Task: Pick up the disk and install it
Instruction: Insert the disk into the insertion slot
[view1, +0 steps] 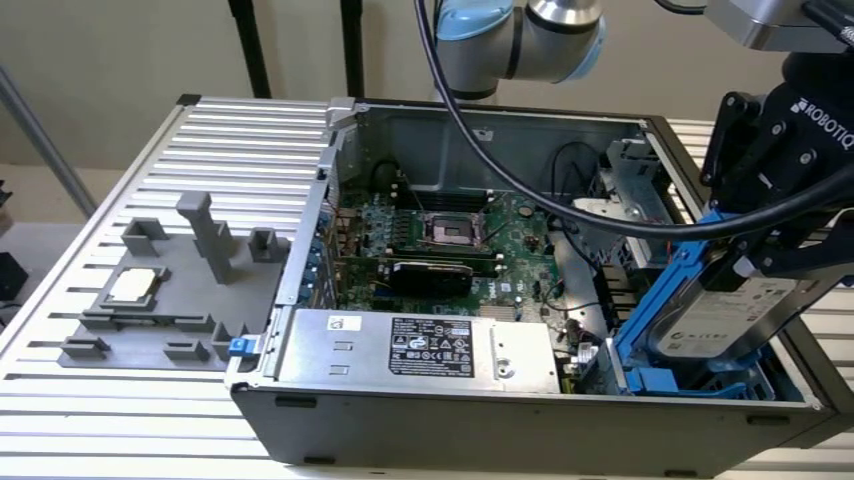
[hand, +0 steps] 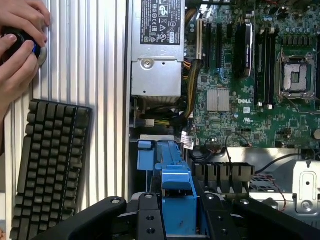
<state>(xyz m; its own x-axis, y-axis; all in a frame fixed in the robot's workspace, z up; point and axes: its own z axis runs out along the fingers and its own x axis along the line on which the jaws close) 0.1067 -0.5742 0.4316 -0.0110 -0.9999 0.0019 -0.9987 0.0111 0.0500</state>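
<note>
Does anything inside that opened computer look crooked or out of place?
Yes: the disk, gripped by the gripper, leans at a steep slant at the blue bay on the exterior view's right end of the computer case, rather than lying flat. Nothing looks spilled or broken.

You have: one open grey metal computer case (view1: 534, 425), one silver-grey metal disk in blue plastic rails (view1: 727, 322), one black gripper (view1: 755, 262), one black keyboard (hand: 47, 165), one square silver chip (view1: 134, 286), one silver box with black-and-white label (view1: 414, 346).
</note>
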